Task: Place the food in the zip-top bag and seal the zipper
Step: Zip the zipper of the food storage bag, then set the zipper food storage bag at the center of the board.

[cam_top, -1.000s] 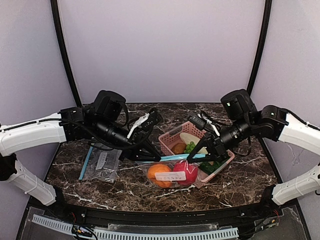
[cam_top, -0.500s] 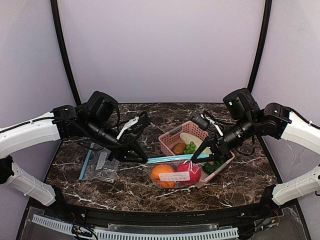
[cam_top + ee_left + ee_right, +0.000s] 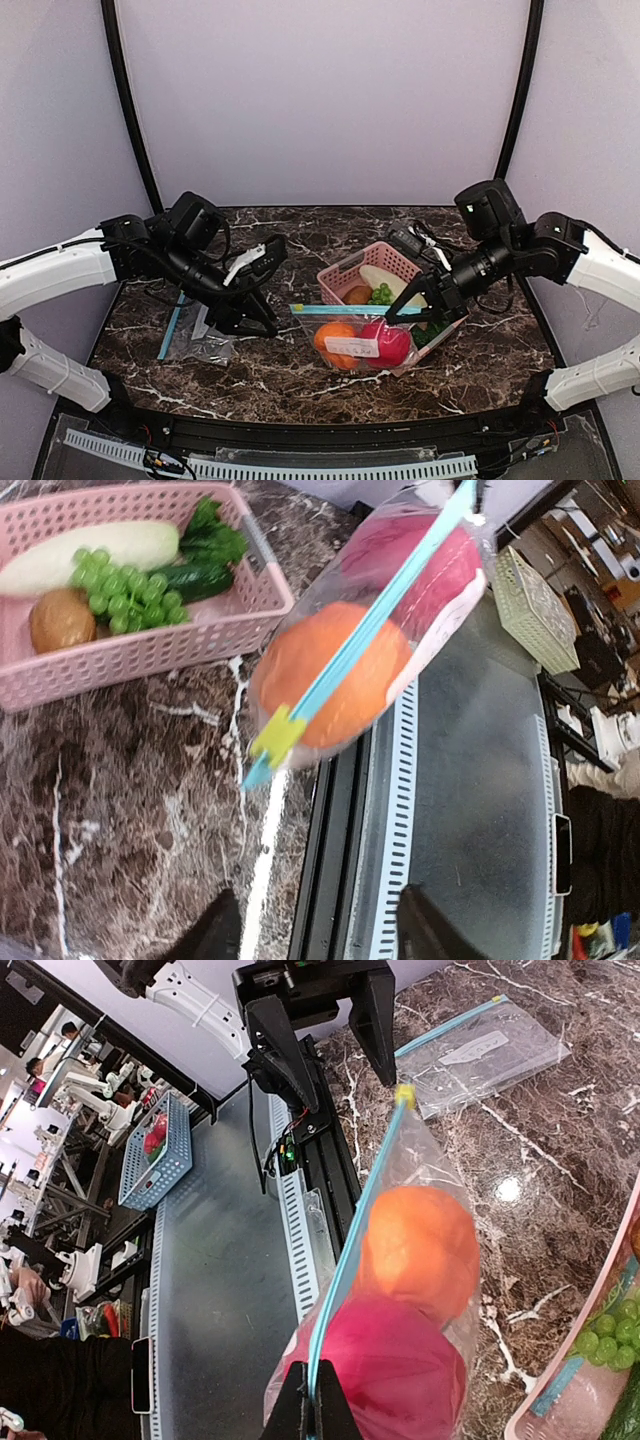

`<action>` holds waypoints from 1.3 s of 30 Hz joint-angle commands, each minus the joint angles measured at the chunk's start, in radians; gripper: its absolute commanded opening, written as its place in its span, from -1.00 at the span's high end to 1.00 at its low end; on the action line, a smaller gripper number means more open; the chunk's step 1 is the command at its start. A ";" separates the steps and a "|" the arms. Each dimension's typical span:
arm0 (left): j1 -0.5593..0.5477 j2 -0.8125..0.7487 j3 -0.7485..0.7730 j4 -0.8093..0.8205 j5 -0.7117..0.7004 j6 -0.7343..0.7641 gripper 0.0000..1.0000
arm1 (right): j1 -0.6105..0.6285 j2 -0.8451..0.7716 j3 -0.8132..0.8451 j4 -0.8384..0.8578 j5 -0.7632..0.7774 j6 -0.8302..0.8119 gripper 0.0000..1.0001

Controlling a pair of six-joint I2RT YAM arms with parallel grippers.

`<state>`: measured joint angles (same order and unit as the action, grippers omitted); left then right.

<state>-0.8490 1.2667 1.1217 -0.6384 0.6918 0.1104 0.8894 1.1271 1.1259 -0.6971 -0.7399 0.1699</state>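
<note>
left hand (image 3: 278, 287) has let go of the zipper (image 3: 355, 310) at its left end, parted its fingers and pulled back toward frame left. zip-top bag (image 3: 365, 345) has drifted right, now hanging from the right hand (image 3: 393, 317) alone.

A dark marble-veined table (image 3: 300, 385) sits inside pale lilac walls (image 3: 320, 100), with black poles (image 3: 130, 100) rising at the back corners and a white slotted duct (image 3: 300, 467) along the near edge; the light is soft and even
</note>
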 commanded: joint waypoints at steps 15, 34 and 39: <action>0.264 -0.142 -0.087 0.113 -0.180 -0.341 -0.88 | 0.106 0.277 -0.123 0.643 0.078 0.338 1.00; 0.563 -0.201 -0.225 0.194 -0.310 -0.322 -0.90 | -0.012 0.231 -0.043 0.329 0.539 0.271 -0.80; 0.688 -0.180 -0.237 0.167 -0.361 -0.282 -0.91 | -0.211 0.138 -0.130 0.306 0.537 0.293 -0.91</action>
<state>-0.2398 1.0863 0.9081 -0.4583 0.3912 -0.2161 0.8024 1.3201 1.0584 -0.3317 -0.2642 0.4549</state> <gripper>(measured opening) 0.950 0.944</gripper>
